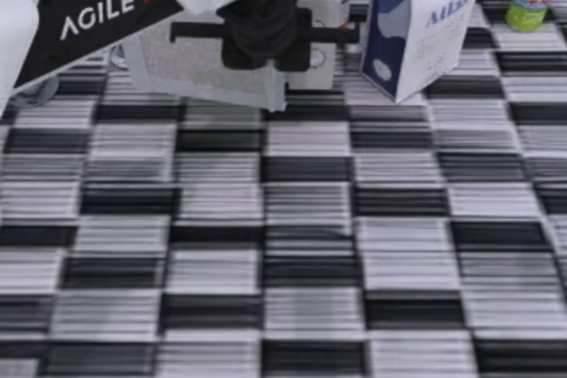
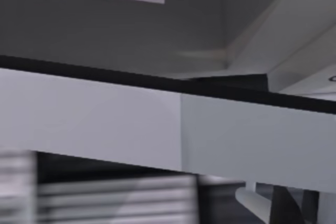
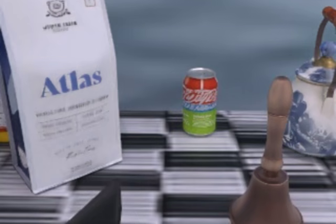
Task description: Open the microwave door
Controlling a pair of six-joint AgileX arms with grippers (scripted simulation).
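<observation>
Left claw (image 1: 266,37) over the microwave door (image 1: 208,73), grip state unreadable.

The left arm (image 1: 97,2) was white with a black panel lettered AGILE X; its gripper (image 1: 266,33) was black.

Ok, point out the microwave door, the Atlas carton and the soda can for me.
microwave door (image 1: 208,73): top view, on its speckled window panel below the left arm.
Atlas carton (image 3: 68,85): right wrist view, on its white front face.
soda can (image 3: 199,102): right wrist view, on its label.
</observation>
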